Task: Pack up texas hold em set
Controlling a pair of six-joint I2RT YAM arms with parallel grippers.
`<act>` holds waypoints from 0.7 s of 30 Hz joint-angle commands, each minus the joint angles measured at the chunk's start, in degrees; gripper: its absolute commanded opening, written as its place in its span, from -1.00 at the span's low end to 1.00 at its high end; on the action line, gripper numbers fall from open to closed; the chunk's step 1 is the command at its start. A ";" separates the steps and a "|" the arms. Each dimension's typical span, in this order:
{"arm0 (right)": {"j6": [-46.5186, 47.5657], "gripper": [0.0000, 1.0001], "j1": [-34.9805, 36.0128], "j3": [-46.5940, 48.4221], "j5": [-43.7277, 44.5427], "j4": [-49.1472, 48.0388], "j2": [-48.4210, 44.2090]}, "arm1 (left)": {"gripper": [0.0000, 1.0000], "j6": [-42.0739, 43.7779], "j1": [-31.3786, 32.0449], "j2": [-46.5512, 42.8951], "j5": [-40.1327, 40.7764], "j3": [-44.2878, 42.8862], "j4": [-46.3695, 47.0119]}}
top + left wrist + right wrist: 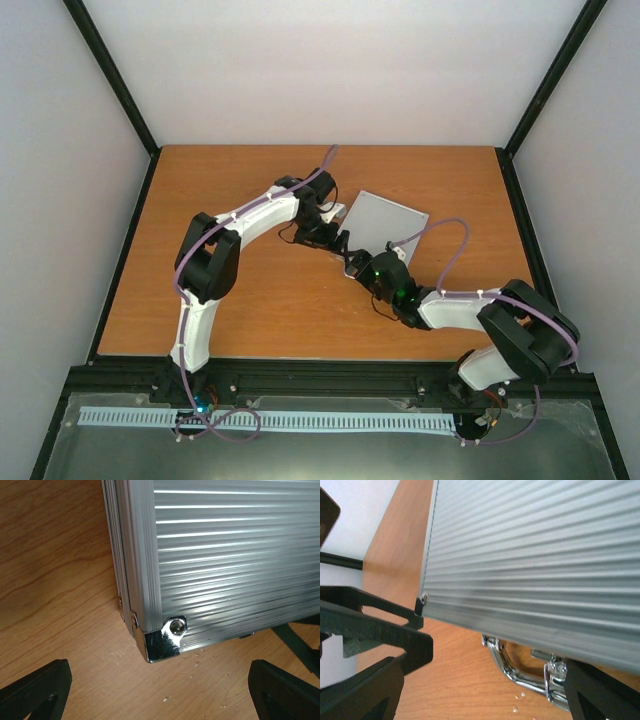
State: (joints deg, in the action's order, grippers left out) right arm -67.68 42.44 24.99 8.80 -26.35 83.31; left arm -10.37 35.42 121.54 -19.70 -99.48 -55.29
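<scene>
the shut silver case (388, 222) lies flat in the middle of the desk (200, 180), 1 corner just ahead of the wide open left jaws, its shiny handle (501, 664) side just ahead of the open right jaws.

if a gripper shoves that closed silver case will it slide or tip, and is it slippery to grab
The case lies flat and low on the table, so a push would probably slide it rather than tip it. Its ribbed metal shell looks stiff, unlikely to flex. The polished corner cap and chrome fitting look smooth, so a grip may slip there.
</scene>
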 commanded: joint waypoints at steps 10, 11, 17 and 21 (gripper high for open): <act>1.81 0.78 -1.47 -0.72 1.27 5.09 -6.34 | 0.99 2.02 0.26 3.21 3.31 -11.45 -4.53; 2.12 0.78 -1.41 -0.88 1.42 5.88 -7.25 | 0.99 1.90 0.25 4.18 3.50 -13.89 -5.34; 2.79 0.79 -1.48 -1.40 1.54 10.00 -11.09 | 0.96 0.05 0.22 11.18 0.98 -26.91 -7.93; 2.69 0.79 -1.47 -1.55 0.85 11.43 -12.38 | 0.87 -1.31 0.23 14.48 0.80 -27.99 -8.03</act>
State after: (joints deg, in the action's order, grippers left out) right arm -65.76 41.25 24.23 8.56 -17.37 72.55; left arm -10.26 35.44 132.27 -17.98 -125.67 -60.49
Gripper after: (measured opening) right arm 0.894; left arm 0.945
